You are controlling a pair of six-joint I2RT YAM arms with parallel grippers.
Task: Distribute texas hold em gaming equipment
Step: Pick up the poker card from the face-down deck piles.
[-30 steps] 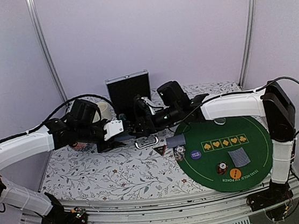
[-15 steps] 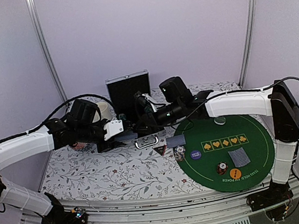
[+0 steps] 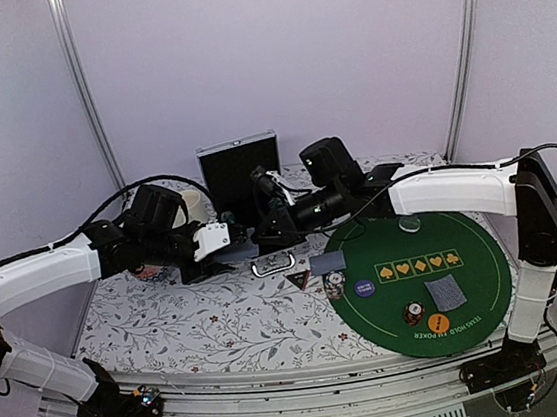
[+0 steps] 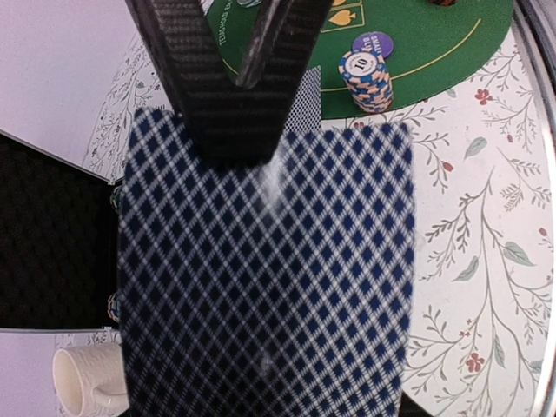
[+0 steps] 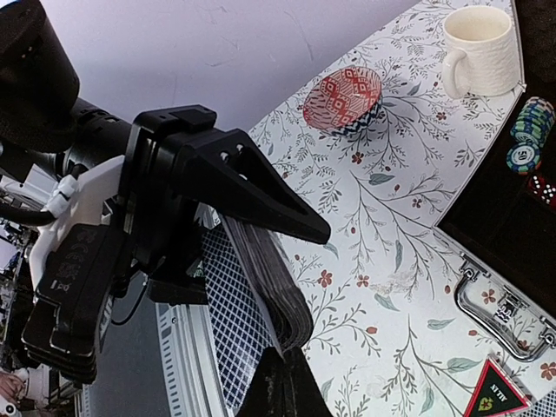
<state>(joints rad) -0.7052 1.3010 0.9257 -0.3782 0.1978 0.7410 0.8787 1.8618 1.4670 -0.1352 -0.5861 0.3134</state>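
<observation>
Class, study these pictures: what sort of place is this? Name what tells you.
Probably a robot test booth staged for poker: left arm and right arm fixed at the edge of a table, bare walls with metal frame posts, a green poker mat, a card deck in the left gripper.

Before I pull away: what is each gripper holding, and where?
Left gripper clamps the blue diamond-backed card deck by its side edges; right gripper pinches a card by its far edge.
</observation>
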